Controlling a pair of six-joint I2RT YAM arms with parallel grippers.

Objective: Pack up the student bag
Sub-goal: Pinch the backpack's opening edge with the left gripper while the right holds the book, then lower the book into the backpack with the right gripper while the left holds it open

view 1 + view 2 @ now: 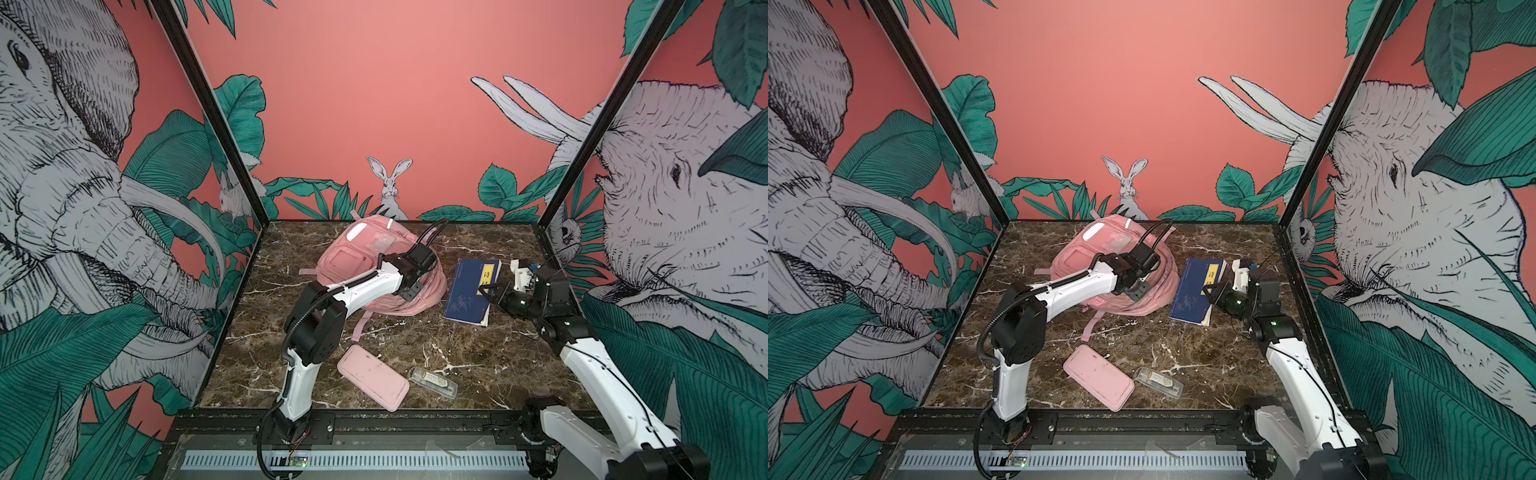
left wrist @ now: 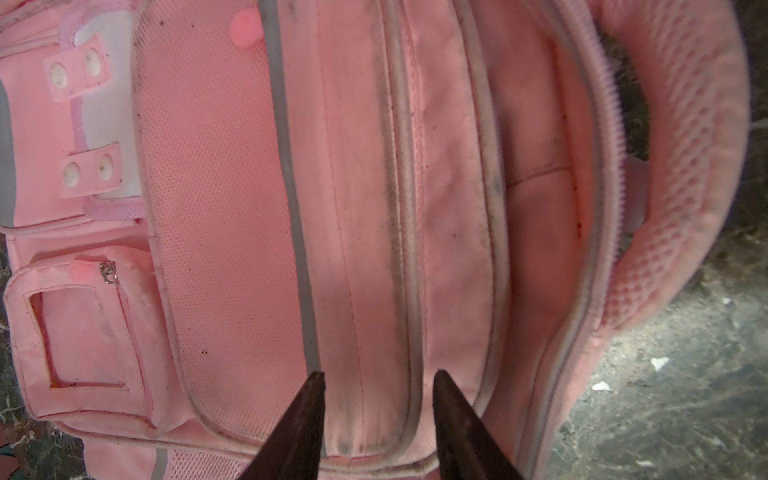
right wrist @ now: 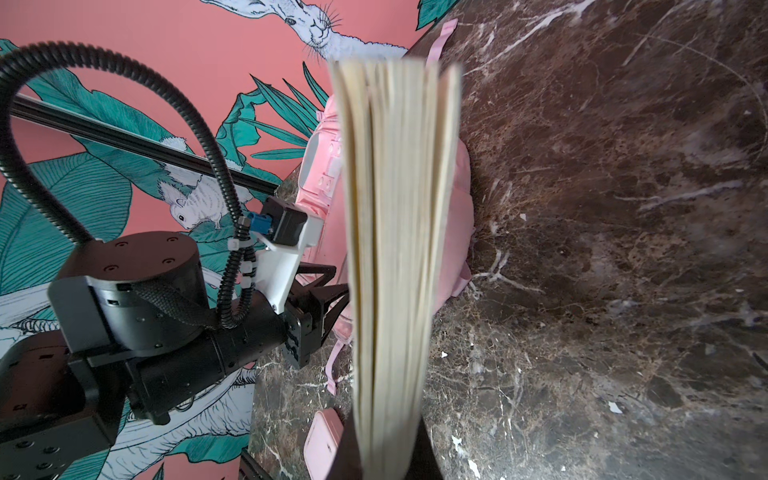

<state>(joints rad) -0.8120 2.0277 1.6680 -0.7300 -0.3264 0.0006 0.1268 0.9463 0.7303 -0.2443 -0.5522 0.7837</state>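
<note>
Right now the backpack lies on the dark marble table near the back wall, with its front pockets and white strips facing up. One pink strap trails off its near edge onto the table.

The left gripper hangs over the right-hand side of the backpack in both top views. In the left wrist view this gripper has its two dark fingers parted, and the pink fabric of the backpack shows flat between them, so the jaws are released with nothing pinched. A row of zip teeth runs next to the backpack's padded, dimpled part in that view.

A blue book with a yellow label sits just beside the backpack, on its right in both top views. The right gripper is clenched on the edge of the book that faces away from the backpack. In the right wrist view the book's cream page edges run straight out from the jaws, and the backpack shows behind them.

A flat pink pencil pouch lies well in front of the backpack, toward the arm bases. A small clear case lies equally far in front of the backpack, under its right side. Neither gripper touches these two.
</note>
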